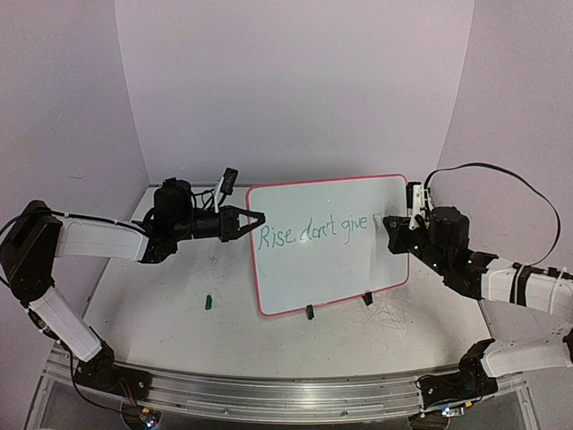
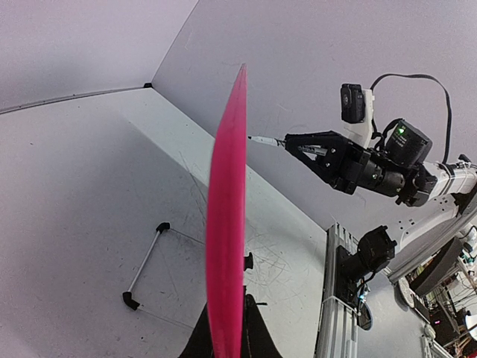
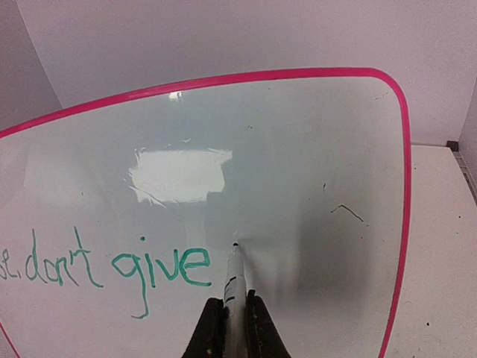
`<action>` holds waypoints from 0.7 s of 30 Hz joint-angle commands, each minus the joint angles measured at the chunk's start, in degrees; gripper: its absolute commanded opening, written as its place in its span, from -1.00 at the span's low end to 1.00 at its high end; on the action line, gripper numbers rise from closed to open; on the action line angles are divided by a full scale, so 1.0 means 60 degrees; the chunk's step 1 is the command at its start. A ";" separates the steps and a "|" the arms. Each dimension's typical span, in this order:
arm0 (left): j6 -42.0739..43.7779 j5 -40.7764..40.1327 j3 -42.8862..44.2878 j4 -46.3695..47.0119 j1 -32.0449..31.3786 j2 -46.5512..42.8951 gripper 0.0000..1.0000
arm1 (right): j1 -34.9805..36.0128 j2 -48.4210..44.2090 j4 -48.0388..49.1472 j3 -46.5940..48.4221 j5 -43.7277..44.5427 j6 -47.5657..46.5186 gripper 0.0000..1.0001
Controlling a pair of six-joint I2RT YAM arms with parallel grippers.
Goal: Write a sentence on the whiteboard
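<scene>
The whiteboard [image 1: 331, 269], glossy white with a pink-red frame, stands upright on the table and reads "Rise, don't give" in green. My left gripper [image 1: 255, 218] is shut on the board's left edge. In the left wrist view that edge [image 2: 227, 186] runs up as a pink strip from between the gripper [image 2: 227, 309] fingers. My right gripper [image 1: 391, 224] is shut on a white marker [image 3: 233, 280]. The marker tip touches the whiteboard [image 3: 313, 149] just right of "give". The right gripper [image 3: 235, 302] has its fingers tight on the marker barrel.
A small green marker cap [image 1: 208, 302] lies on the table left of the board. Two black clip feet [image 1: 310, 312] hold the board's lower edge. A thin white rod with black ends [image 2: 145, 265] lies behind the board. Walls close in on three sides.
</scene>
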 commanded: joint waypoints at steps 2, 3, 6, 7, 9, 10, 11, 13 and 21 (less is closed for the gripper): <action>0.0726 -0.0893 0.0093 -0.0464 0.0177 -0.0199 -1.00 | -0.0030 0.0214 0.0405 0.0476 0.0358 -0.0038 -1.00; 0.0726 -0.0886 0.0099 -0.0460 0.0179 -0.0203 -1.00 | -0.0028 0.0241 0.0334 0.0485 0.0389 -0.0017 -1.00; 0.0742 -0.0897 0.0095 -0.0461 0.0177 -0.0226 -1.00 | -0.0032 0.0209 0.0078 0.0442 0.0413 0.0075 -1.00; 0.0747 -0.0894 0.0083 -0.0468 0.0178 -0.0229 -1.00 | -0.0026 0.0154 0.0045 0.0382 0.0401 0.0098 -1.00; 0.0755 -0.0905 0.0070 -0.0463 0.0178 -0.0233 -1.00 | -0.0024 0.0092 -0.0038 0.0286 0.0403 0.0135 -1.00; 0.0756 -0.0898 0.0072 -0.0467 0.0178 -0.0226 -1.00 | -0.0029 0.0100 -0.0068 0.0261 0.0409 0.0146 -1.00; 0.0756 -0.0897 0.0083 -0.0466 0.0179 -0.0220 -1.00 | -0.0028 0.0122 -0.0090 0.0236 0.0417 0.0154 -1.00; 0.0756 -0.0887 0.0082 -0.0468 0.0179 -0.0223 -1.00 | -0.0023 0.0202 -0.0110 0.0228 0.0347 0.0170 -1.00; 0.0741 -0.0910 0.0047 -0.0463 0.0179 -0.0276 -1.00 | -0.0020 0.0246 -0.0296 0.0166 0.0237 0.0311 -1.00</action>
